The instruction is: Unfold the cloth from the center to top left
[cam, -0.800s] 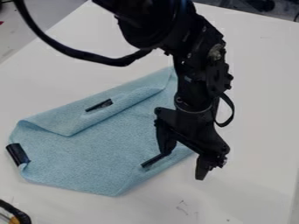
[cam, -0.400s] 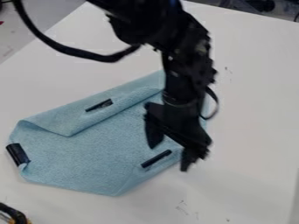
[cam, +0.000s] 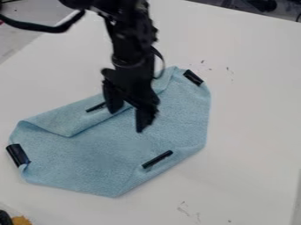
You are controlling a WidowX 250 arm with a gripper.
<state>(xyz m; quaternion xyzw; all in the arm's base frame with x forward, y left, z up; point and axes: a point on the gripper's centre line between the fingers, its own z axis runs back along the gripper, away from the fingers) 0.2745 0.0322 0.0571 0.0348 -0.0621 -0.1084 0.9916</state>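
A hand could pass along the wide strip of counter [cam: 253,132] right of the cloth [cam: 100,149], or across its near side. Over the cloth's far fold, the robot arm [cam: 130,41] and spread end effector [cam: 127,119] block the way; a black cable [cam: 40,29] hangs far left.
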